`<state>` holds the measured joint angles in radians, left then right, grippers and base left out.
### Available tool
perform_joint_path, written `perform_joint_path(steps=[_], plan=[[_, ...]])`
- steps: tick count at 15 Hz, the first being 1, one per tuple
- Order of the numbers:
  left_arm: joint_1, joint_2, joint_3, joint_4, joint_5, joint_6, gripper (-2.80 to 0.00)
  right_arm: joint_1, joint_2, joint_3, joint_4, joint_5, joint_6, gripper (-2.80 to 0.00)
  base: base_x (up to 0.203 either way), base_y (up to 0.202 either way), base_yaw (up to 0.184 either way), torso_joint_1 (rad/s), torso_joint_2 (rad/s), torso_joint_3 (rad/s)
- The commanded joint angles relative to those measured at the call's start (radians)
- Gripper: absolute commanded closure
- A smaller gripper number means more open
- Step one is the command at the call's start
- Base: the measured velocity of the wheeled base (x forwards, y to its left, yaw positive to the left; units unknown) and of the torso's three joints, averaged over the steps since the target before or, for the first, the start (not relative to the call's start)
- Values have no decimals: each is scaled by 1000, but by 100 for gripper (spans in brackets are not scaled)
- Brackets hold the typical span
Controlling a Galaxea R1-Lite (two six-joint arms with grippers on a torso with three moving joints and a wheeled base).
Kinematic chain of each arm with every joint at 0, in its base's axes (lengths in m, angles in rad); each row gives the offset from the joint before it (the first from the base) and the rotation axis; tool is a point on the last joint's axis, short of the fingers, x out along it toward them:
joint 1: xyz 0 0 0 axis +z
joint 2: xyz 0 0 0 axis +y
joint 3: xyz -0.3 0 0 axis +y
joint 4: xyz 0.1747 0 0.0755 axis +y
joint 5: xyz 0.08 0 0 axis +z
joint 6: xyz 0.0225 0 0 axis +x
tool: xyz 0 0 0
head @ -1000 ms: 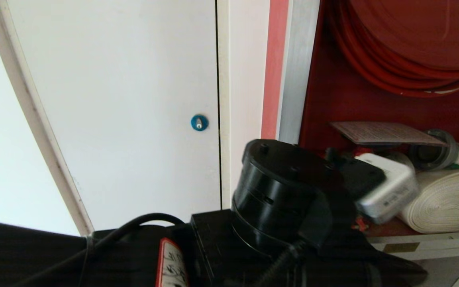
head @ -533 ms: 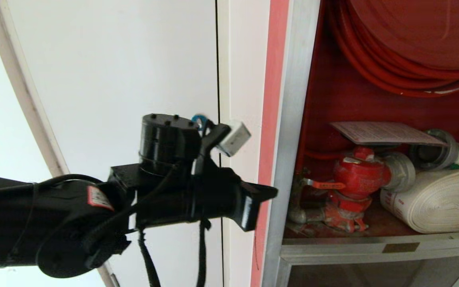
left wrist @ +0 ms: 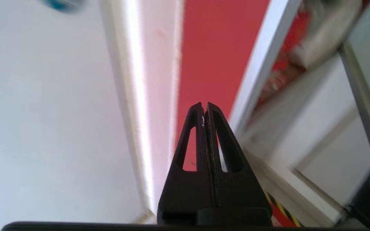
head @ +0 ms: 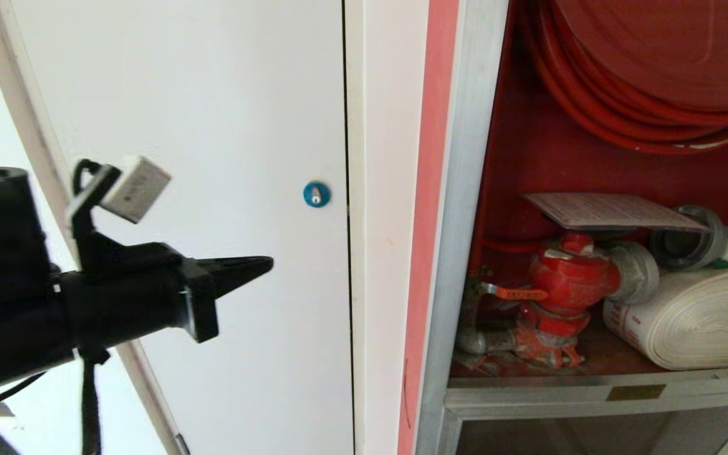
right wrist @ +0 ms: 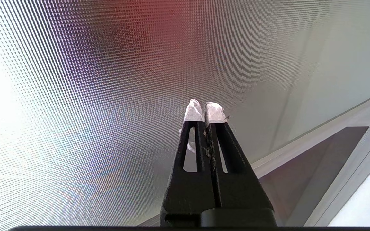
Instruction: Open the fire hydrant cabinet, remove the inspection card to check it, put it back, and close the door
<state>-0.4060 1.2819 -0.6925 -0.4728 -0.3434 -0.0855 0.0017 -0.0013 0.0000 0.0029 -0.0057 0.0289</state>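
Our left gripper (head: 266, 263), fingers pressed together and empty, hangs before the white door (head: 212, 126), well apart from the fire hydrant cabinet (head: 465, 189). Inspection card (head: 610, 210) lies atop the red valve (head: 569, 275). Our right gripper (right wrist: 204, 110) is likewise closed, facing textured glass.

Print on inspection card (head: 610, 210) too fine; no legible text

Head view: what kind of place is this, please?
Probably a corridor or service area inside a building. An open fire hydrant cabinet is set in the wall, holding a red hose reel, a red valve and a rolled white hose. Beside it is a plain white door.
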Motion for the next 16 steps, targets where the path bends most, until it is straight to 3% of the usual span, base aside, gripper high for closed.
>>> perform_joint_path(steps=[1, 3, 6, 11, 16], plan=[[93, -239, 75, 0, 0, 2, 0, 0, 1, 0, 0, 0, 0, 0, 0, 0, 0, 0, 0, 0], [205, -390, 125, 4, 1, 4, 0, 1, 1, 0, 0, 0, 0, 0, 0, 0, 0, 0, 0, 0], [313, -627, 159, 61, 2, 5, 0, 0, 1, 0, 0, 0, 0, 0, 0, 0, 0, 0, 0, 0], [370, -997, 208, 306, 38, 7, 0, 0, 1, 0, 0, 0, 2, 0, 0, 0, 0, 0, 0, 0], [413, -1139, 439, 341, 151, 13, 0, 0, 1, 0, 0, 0, 2, 0, 0, 0, 0, 0, 0, 0]])
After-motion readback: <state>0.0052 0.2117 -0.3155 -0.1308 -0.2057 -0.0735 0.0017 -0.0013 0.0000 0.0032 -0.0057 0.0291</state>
